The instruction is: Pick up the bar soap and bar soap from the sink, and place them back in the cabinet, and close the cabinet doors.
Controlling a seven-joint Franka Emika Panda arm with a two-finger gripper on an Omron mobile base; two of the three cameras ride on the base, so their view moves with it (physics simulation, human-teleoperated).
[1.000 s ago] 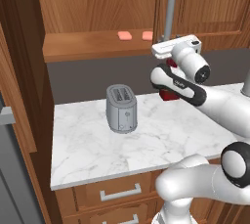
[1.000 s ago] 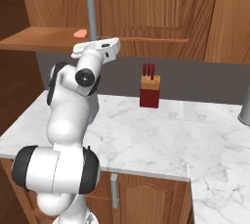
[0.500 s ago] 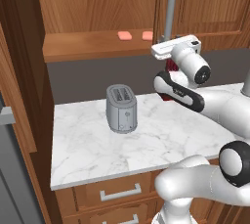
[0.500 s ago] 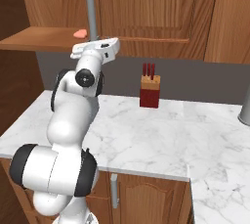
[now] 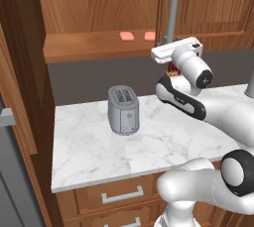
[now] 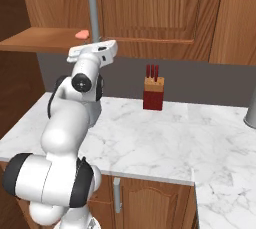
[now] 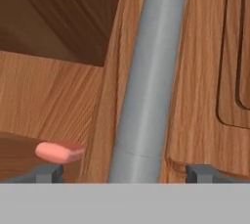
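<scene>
Standing open on its left side, the cabinet [image 5: 99,47] is showing its plank shelf, where both bar soaps [image 5: 127,35] [image 5: 150,36] are lying side by side, near the right-hand cabinet door [image 6: 145,8]. Reaching up, the gripper [image 7: 132,171] is hanging with fingertips [image 7: 49,172] spread apart around that door's grey bar handle [image 7: 146,76]; one soap is sitting at its 9 o'clock. A toaster [image 5: 123,110] is resting on the marble counter [image 5: 89,151], a knife block [image 6: 153,93] at the wall.

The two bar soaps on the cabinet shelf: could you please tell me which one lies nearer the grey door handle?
The right-hand bar soap, which lies right beside the grey door handle; the left-hand bar soap sits further along the cabinet shelf.
</scene>
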